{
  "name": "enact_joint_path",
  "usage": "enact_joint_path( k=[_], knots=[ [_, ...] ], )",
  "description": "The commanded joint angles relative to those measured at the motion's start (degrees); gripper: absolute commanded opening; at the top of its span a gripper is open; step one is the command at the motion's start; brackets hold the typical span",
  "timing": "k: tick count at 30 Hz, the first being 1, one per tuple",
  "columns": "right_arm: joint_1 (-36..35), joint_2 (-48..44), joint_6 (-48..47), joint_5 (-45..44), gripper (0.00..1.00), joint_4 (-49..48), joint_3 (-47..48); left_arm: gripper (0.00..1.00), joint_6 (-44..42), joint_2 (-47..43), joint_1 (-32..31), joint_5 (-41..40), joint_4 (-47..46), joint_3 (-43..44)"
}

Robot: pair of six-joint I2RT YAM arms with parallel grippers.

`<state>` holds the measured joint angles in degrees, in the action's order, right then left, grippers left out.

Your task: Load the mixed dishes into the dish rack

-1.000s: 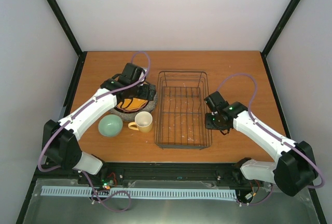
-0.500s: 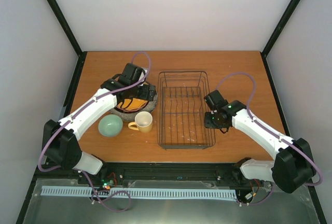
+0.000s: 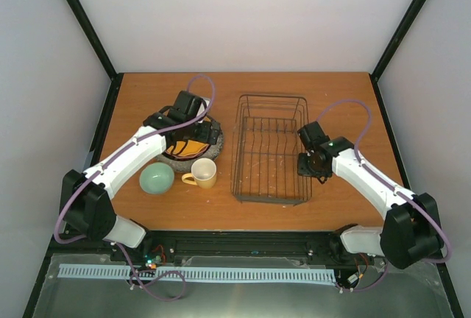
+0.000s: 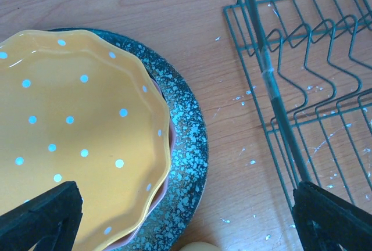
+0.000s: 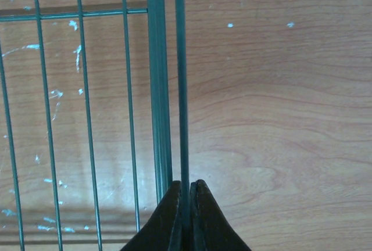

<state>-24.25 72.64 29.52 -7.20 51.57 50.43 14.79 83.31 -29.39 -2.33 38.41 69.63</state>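
Rack (image 3: 269, 152) sits mid-table with nothing loaded yet, and I've got the right gripper (image 5: 186, 196) pinched fully closed on the thin wire of its right rim. My guess is that's to pin it down or line it up so it won't skid when plates go in. Left gripper (image 4: 186, 204) hangs wide open, holding nothing, over the plate stack just left of the rack. Dotted plate (image 4: 70, 135) lies on top of the grey plate (image 4: 189, 129), so the top one goes first, I reckon. Mug (image 3: 202, 173) and bowl (image 3: 157, 179) wait nearer me, beside the stack.
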Motion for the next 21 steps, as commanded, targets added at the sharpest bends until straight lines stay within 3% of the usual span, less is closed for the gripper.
enact_joint_path(
  k=[1,12,21],
  knots=[
    [2.74,2.31,-1.06,-2.18,0.03,-2.69,2.72,0.99,-1.75,0.31,-0.10,-1.13,-1.24,-0.15],
    [7.42,12.23,-12.78,0.25,0.03,-4.97,8.19,1.00,-2.79,0.85,1.11,-1.14,-3.40,-1.37],
    [10.09,17.40,-17.21,0.68,0.03,-5.25,12.13,1.00,-3.00,-0.87,7.14,5.00,-7.13,-3.70]
  ],
)
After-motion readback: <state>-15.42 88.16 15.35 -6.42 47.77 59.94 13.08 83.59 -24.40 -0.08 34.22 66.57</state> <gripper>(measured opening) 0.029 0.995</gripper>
